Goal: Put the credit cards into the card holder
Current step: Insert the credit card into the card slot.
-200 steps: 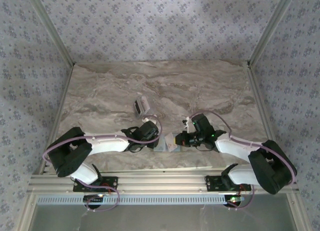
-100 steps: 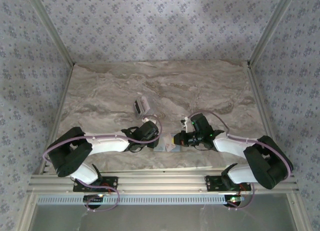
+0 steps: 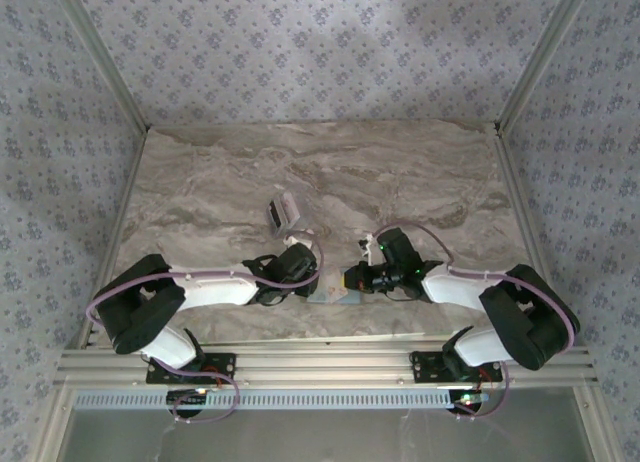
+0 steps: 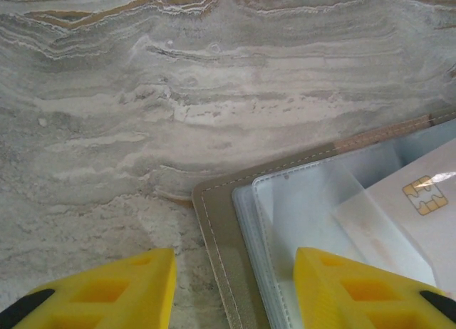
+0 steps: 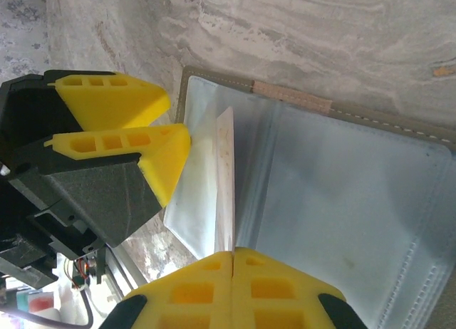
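A: Around the marble table stand papered walls. Where's the card holder?

B: It lies open at the near edge, between both arms. The left gripper has its fingers spread over the holder's corner. The right gripper pinches a pale card edgewise at a clear pocket. The other cards lie farther back.

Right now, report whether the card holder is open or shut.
Open. The holder lies spread on the table, its clear pockets exposed, with a chip card at one.
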`<state>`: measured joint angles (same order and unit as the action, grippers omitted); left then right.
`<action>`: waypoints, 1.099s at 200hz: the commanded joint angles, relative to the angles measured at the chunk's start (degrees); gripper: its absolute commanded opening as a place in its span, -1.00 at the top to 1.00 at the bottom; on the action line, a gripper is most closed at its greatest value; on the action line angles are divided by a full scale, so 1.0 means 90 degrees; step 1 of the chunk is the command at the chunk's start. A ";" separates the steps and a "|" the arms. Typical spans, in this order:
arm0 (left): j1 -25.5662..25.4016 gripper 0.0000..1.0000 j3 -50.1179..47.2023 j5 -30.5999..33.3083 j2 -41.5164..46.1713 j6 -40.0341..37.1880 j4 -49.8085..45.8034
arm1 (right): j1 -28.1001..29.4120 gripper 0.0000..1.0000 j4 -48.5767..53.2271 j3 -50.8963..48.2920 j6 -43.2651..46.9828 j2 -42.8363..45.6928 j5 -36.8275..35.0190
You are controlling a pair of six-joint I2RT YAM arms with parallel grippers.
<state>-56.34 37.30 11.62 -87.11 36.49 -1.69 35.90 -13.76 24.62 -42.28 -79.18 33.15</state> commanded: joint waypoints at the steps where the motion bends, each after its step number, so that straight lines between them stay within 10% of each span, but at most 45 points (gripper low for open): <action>1: -0.0097 0.06 -0.0164 -0.0065 -0.0073 0.0086 -0.0106 | 0.0120 1.00 -0.0060 -0.0023 -0.0139 -0.0066 -0.0474; 220: -0.0098 0.18 -0.0681 -0.0570 0.1169 0.0320 0.0012 | 0.1128 0.95 -0.0844 -0.0324 -0.0539 -0.0483 -0.2022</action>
<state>-57.12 32.08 7.27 -79.02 38.74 -0.54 45.69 -23.00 21.58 -47.22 -81.91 16.64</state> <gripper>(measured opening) 0.443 0.066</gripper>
